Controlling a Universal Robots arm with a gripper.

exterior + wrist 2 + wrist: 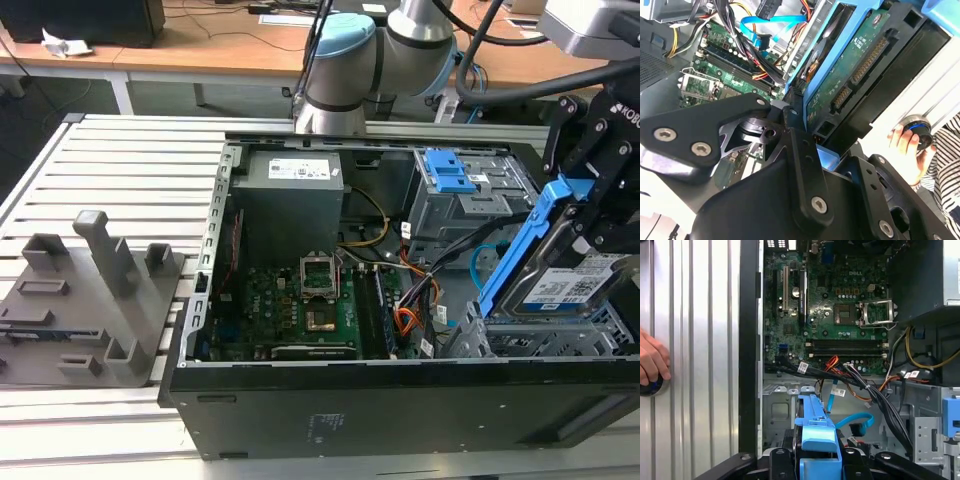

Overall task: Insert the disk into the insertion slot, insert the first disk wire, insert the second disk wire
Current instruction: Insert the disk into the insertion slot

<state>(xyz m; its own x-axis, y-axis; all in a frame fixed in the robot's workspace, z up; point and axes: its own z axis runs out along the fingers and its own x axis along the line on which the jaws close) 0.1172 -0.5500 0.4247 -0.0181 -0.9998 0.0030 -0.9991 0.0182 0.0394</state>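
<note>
One grey fixture block sits at the exterior view's left on the slatted aluminium tabletop. To its right lies the open computer case, with the power supply at its far side and the green motherboard nearer the camera.

Farther right, the red-orange first disk wire loops near the board's edge. The light blue second disk wire curves in front of the taller grey cage with blue tabs. In the first wrist view the red-orange lead runs just beside a black cable bundle, and the light blue cable loops beside the blue carrier.

At the exterior view's right the claw is pinching the disk by its blue carrier. The disk is tilted: its upper end is raised at the claw and its lower end is down at the insertion slot, the perforated silver cage. It is not lying flat in the bay.

In the second wrist view the disk's green circuit side faces the camera. Beyond it a hand grips a round knob.
</note>
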